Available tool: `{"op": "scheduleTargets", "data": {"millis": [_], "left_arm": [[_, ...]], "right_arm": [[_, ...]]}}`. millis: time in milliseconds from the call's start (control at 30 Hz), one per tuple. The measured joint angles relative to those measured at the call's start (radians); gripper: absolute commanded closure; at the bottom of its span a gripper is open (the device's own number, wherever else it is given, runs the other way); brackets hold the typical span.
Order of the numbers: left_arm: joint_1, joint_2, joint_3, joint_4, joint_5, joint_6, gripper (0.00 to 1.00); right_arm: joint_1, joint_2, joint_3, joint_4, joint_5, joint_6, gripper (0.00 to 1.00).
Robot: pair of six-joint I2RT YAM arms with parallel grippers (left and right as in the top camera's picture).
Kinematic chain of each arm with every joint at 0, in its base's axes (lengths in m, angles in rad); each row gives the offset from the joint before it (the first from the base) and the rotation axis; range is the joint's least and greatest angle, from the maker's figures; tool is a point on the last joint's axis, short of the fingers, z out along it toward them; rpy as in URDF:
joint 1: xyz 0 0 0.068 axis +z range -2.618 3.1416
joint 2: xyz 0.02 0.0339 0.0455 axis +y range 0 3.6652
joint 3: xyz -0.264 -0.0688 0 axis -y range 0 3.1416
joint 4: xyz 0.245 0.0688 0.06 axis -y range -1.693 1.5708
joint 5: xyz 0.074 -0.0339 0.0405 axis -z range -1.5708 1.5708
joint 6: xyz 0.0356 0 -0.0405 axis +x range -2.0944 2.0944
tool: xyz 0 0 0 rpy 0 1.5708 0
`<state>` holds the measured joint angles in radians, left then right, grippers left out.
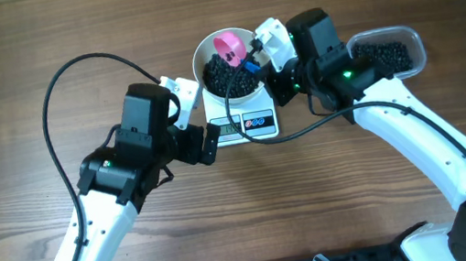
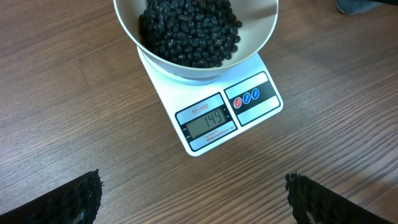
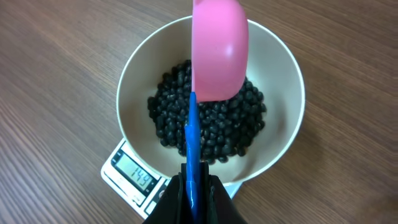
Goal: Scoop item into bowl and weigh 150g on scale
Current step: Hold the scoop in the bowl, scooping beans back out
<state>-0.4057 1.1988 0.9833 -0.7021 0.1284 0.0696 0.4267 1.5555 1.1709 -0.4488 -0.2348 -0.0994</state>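
Observation:
The white bowl (image 1: 199, 65) stands on the scale (image 1: 247, 126) and holds a heap of black beads, the item (image 1: 223, 78). On the scale (image 2: 255, 99), the display (image 2: 208, 121) reads 149. My right gripper (image 3: 194, 186) is shut on the blue handle (image 3: 192, 143) of a pink scoop (image 3: 219, 50). The scoop is tipped on its side over the item (image 3: 236, 130) in the bowl (image 3: 286, 124). My left gripper (image 2: 194, 193) is open and empty over bare table, just in front of the scale. Its fingers (image 2: 74, 199) are wide apart.
A clear plastic tub (image 1: 413, 37) with more black beads (image 1: 384, 57) sits at the back right, behind my right arm. Black cables loop over the wooden table left of the bowl and in front of the scale.

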Motion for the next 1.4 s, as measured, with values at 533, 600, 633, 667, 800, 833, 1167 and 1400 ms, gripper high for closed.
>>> {"op": "scheduleTargets", "data": {"millis": [533, 600, 633, 667, 800, 833, 1167, 1400], "left_arm": [[0.000, 0.000, 0.000, 0.000, 0.000, 0.000, 0.00], [0.000, 0.000, 0.000, 0.000, 0.000, 0.000, 0.00], [0.000, 0.000, 0.000, 0.000, 0.000, 0.000, 0.00], [0.000, 0.000, 0.000, 0.000, 0.000, 0.000, 0.00], [0.000, 0.000, 0.000, 0.000, 0.000, 0.000, 0.00], [0.000, 0.000, 0.000, 0.000, 0.000, 0.000, 0.00], [0.000, 0.000, 0.000, 0.000, 0.000, 0.000, 0.00], [0.000, 0.000, 0.000, 0.000, 0.000, 0.000, 0.00]], "right_arm": [[0.000, 0.000, 0.000, 0.000, -0.008, 0.009, 0.96], [0.000, 0.000, 0.000, 0.000, -0.008, 0.009, 0.96], [0.000, 0.000, 0.000, 0.000, -0.008, 0.009, 0.96], [0.000, 0.000, 0.000, 0.000, -0.008, 0.009, 0.96], [0.000, 0.000, 0.000, 0.000, -0.008, 0.009, 0.96], [0.000, 0.000, 0.000, 0.000, -0.008, 0.009, 0.96], [0.005, 0.000, 0.000, -0.013, -0.003, -0.086, 0.96], [0.005, 0.000, 0.000, -0.014, -0.004, -0.033, 0.96]]}}
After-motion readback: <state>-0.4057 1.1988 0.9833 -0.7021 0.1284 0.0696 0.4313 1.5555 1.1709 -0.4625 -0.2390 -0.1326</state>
